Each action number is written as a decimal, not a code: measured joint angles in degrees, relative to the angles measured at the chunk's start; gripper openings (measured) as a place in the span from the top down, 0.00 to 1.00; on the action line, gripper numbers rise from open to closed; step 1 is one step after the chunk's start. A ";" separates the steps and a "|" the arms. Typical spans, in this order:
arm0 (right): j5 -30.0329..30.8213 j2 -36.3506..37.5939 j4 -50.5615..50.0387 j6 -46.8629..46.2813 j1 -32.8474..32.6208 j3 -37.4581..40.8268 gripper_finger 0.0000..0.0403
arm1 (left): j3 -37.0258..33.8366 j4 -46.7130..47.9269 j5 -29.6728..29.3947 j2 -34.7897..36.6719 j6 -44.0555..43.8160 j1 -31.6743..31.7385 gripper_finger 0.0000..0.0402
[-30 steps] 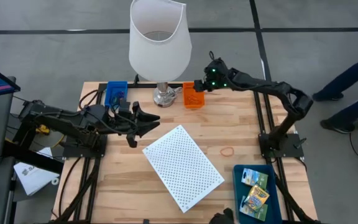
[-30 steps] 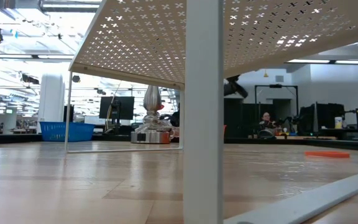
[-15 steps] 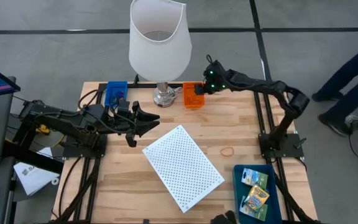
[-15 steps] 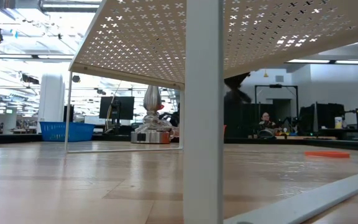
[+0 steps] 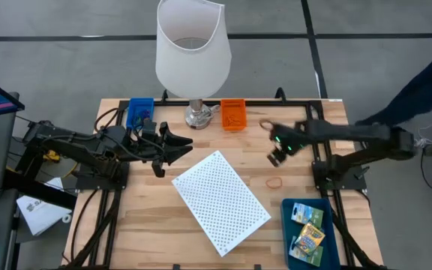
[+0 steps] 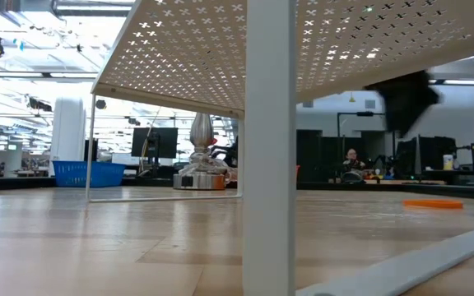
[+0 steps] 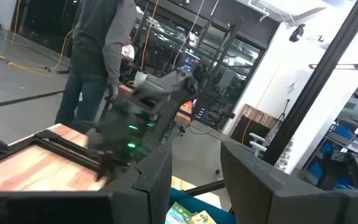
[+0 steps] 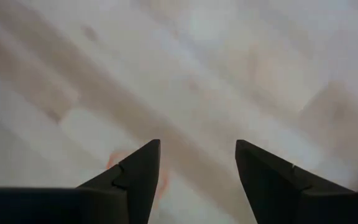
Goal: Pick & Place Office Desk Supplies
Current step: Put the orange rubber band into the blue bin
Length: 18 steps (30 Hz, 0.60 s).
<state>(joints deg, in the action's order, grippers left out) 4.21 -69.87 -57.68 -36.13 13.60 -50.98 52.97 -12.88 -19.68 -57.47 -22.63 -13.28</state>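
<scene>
- The right gripper (image 5: 276,155) hangs above the table (image 5: 306,169), fingers (image 8: 138,177) spread and empty, just short of the orange rubber band (image 5: 274,181).
- Risk: that band lies flat and thin; descending slightly off-line, the tips would likely close on bare wood or flick it away.
- A cable loop on the right arm sticks out toward the orange bin (image 5: 233,115).
- The printed boxes (image 5: 308,227) sit in the blue tray (image 5: 286,222) near the band; a wide swing could clip the tray.
- The left gripper (image 5: 172,147) waits well away, fingers (image 7: 157,180) parted, holding nothing.
</scene>
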 joint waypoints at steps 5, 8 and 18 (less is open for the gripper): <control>-0.28 8.77 0.85 -16.30 -9.88 9.58 0.49 | 0.00 0.00 0.00 0.00 -0.04 0.57 0.67; -0.08 9.46 3.85 -23.04 -14.04 13.06 0.49 | 0.00 -0.01 -0.02 0.00 -0.18 1.25 0.67; 0.77 0.10 9.93 -29.80 -21.87 15.70 0.49 | 0.00 -1.41 -0.04 0.00 -0.72 2.45 0.67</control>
<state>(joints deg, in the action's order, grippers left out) 4.98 -69.77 -47.75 -65.92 -8.27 -35.29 52.97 -14.30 -19.73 -57.47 -23.35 -10.83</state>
